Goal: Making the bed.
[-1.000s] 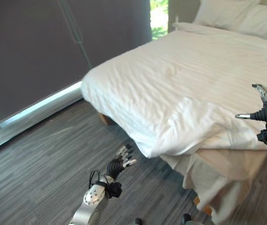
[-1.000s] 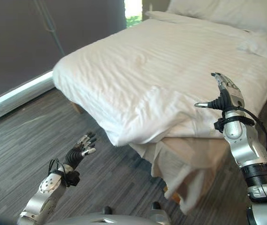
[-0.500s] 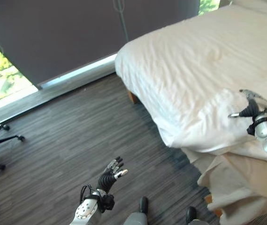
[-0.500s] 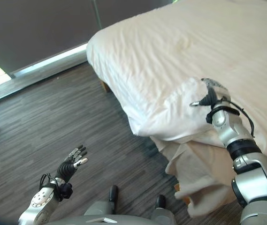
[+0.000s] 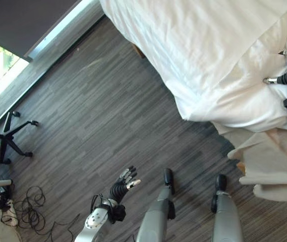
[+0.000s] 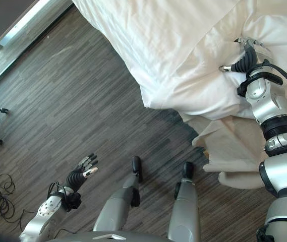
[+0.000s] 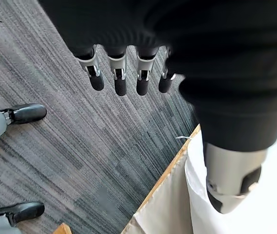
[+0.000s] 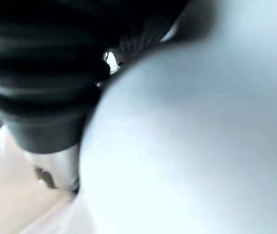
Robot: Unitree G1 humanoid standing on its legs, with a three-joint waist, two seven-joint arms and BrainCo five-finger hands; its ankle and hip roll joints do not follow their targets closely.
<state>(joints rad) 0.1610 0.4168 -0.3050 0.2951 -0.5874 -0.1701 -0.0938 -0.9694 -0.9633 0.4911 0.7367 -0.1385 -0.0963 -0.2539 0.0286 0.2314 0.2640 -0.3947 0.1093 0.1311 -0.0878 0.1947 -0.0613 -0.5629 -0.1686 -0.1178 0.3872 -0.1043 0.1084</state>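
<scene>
Dark wood-grain floor [image 5: 98, 101] covers most of the scene, with a pale window sill strip [image 5: 57, 35] running along its far edge. The bed, covered by a white duvet [image 5: 204, 45], occupies the upper right; the duvet's corner hangs folded over the bed's near corner, and below it a beige sheet [image 6: 224, 151] droops toward the floor. A black chair base [image 5: 12, 136] and a tangle of cables [image 5: 30, 212] lie at the far left of the floor. The right hand [image 6: 248, 56] rests against the duvet near that folded corner, pressed into the white cloth; its fingers are against the cloth, still mostly spread but closing. The left hand [image 5: 123, 182] hangs over bare floor, well apart from the bed, fingers [image 7: 120, 80] straight and spread, holding nothing.
</scene>
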